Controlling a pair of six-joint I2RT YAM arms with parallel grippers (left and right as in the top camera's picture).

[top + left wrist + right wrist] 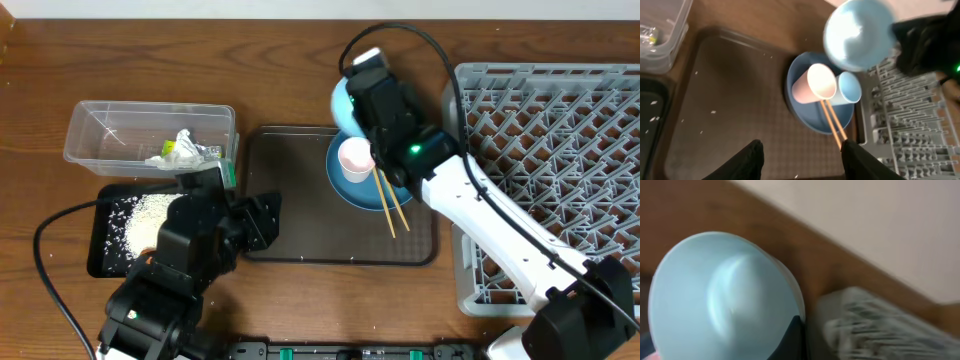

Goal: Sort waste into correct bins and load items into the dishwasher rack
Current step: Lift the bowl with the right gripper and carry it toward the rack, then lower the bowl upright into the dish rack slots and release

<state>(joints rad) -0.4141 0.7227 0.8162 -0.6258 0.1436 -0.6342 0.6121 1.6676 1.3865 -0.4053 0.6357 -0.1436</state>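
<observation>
Surface: We look down on a brown wooden table (300, 60), with a brown serving tray (290, 190) in the middle and the grey dishwasher rack (560, 130) filling the right side.
Bins: The clear tub (100, 130) at the far left holds the snack wrapper (205, 152) and the tissue (183, 138). The black tray (98, 245) just in front of it carries a heap of rice (150, 215). We see no carrot.
Right claw: The right gripper (360, 100) is clamped on the rim of the pale bowl (857, 32), with 1 dark finger showing at the rim in its wrist view. The bowl hangs clear of the table, over the far edge of the blue plate (805, 112).
Why so: A rim pinch leaves the bowl's body free, so we judge it is being carried toward the rack.
Left claw: The left gripper (802, 162) has its fingers spread wide with nothing between them. It hovers over the brown tray's near-left part, well apart from the right arm.
Waiting items: The pink cup (812, 82) and light blue cup (850, 89) sit touching on the plate. The 2 chopsticks (832, 122) run from the cups toward the tray's near edge.
Edges: The rack's wall stands just beside the tray's right rim, so the bowl must pass over it.
Room: The rack grid we can see looks bare. A few loose grains dot the brown tray.
</observation>
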